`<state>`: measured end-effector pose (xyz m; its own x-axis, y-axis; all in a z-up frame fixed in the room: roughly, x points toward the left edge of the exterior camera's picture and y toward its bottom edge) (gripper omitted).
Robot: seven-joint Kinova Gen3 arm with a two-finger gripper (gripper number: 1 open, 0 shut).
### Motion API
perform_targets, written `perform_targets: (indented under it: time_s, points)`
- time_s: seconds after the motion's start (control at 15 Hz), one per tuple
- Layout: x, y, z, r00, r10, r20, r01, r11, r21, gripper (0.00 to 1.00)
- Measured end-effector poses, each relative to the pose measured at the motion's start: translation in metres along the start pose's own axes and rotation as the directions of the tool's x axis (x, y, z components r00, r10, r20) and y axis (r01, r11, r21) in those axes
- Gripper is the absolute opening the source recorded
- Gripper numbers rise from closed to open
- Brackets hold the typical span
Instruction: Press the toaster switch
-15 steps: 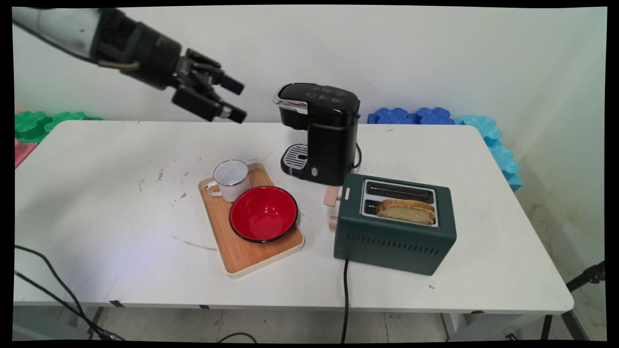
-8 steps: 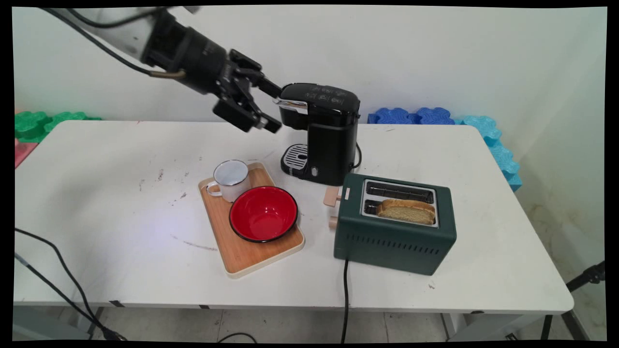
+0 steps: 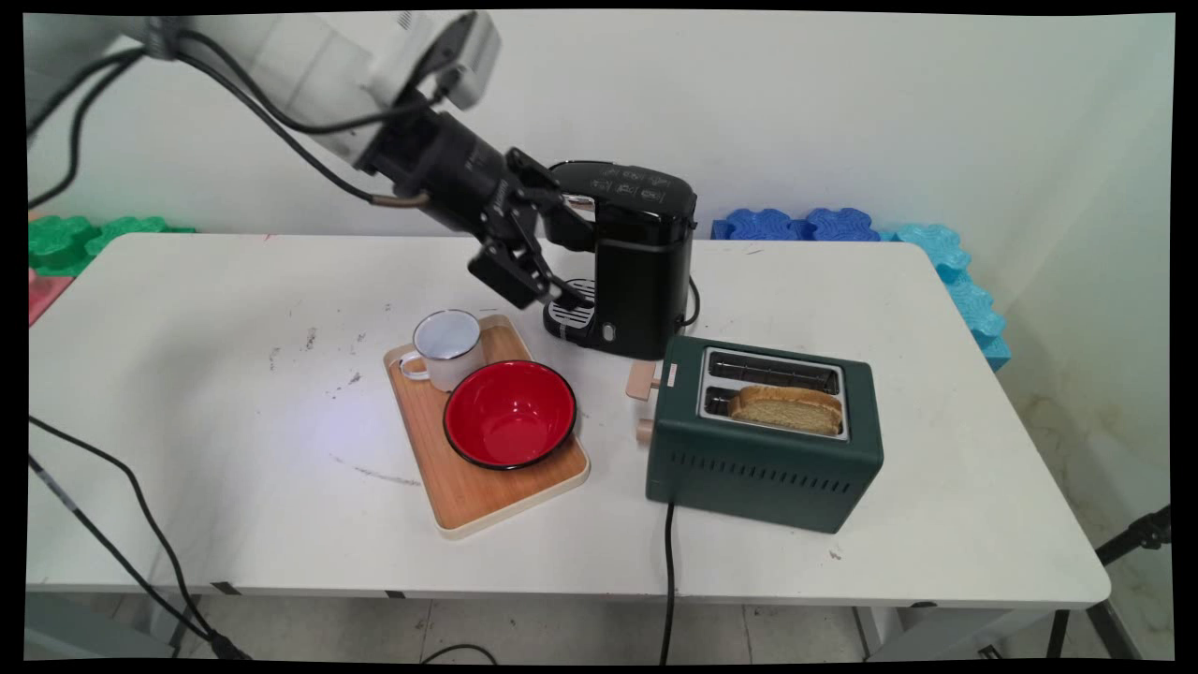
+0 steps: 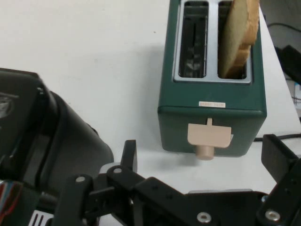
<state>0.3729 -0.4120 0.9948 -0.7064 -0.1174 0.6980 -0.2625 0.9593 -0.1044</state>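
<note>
Two black fingers of the gripper (image 3: 562, 257) stood well apart, holding nothing, right beside the front of the black coffee machine (image 3: 625, 257). One finger reached up near the machine's overhanging head and the other hung low over its drip tray (image 3: 573, 304). Whether either finger touched the machine could not be told. The arm came in from the upper left, sloping down toward the machine, with black cables (image 3: 281, 112) looped along it.

From the hand camera, the gripper (image 4: 202, 176) looked past the dark body of the coffee machine (image 4: 42, 141) toward the green toaster (image 4: 211, 108), whose lever (image 4: 209, 135) and knob faced it. A slice of bread (image 4: 240, 35) stood upright in one slot, half out of it, the other slot bare.

Just left of the machine lay a wooden tray (image 3: 487, 440), carrying a white enamel mug (image 3: 449, 346) and a red bowl (image 3: 510, 412) that sat touching or nearly so. The mug stood close below the gripper. The toaster (image 3: 763, 435) sat just right of the tray, its cord running off the white table (image 3: 187, 374). Foam mats (image 3: 842, 225) lined the far edge against the wall.
</note>
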Motion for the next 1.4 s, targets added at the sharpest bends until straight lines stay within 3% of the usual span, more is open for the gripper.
perform_targets:
  time_s: [0.07,0.13,0.73,1.4]
  points:
    - [0.000,-0.002,0.007,1.000,0.006,0.010,-0.006,1.000,-0.008,1.00]
    - [0.000,-0.003,0.014,1.000,0.010,0.020,-0.009,1.000,-0.016,0.00]
    - [0.000,-0.012,0.059,0.998,0.003,0.065,0.002,0.997,-0.072,0.00]
    - [-0.003,-0.012,0.085,0.996,-0.007,0.088,0.017,0.994,-0.111,0.00]
